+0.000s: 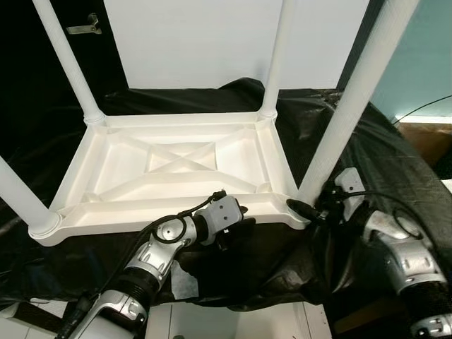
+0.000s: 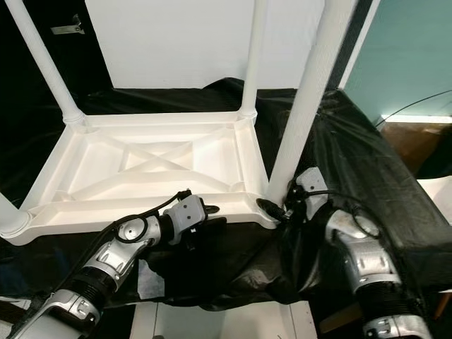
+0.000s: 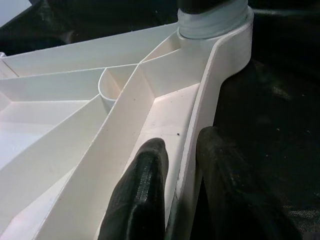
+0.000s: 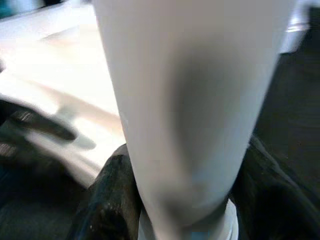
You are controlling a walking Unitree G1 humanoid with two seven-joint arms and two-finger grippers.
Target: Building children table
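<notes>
A white plastic children's table (image 1: 176, 162) lies upside down on black cloth, its legs pointing up. My left gripper (image 1: 236, 215) is at the near rim (image 3: 210, 85), shut on it: one finger (image 3: 142, 190) lies inside the ribbed underside and the other outside. My right gripper (image 1: 311, 208) is shut around the base of the near right leg (image 1: 353, 99), which stands in its corner socket. In the right wrist view the leg (image 4: 190, 100) sits between the two black fingers (image 4: 112, 200). The far left leg (image 1: 70, 60), far right leg (image 1: 277, 60) and near left leg (image 1: 21, 194) stand upright.
Black cloth (image 1: 381, 155) covers the work surface and hangs over its front edge. A white board (image 1: 233, 42) leans at the back. A brown box (image 1: 427, 141) sits at the right by a teal wall. A white paper scrap (image 1: 185, 286) lies under my left arm.
</notes>
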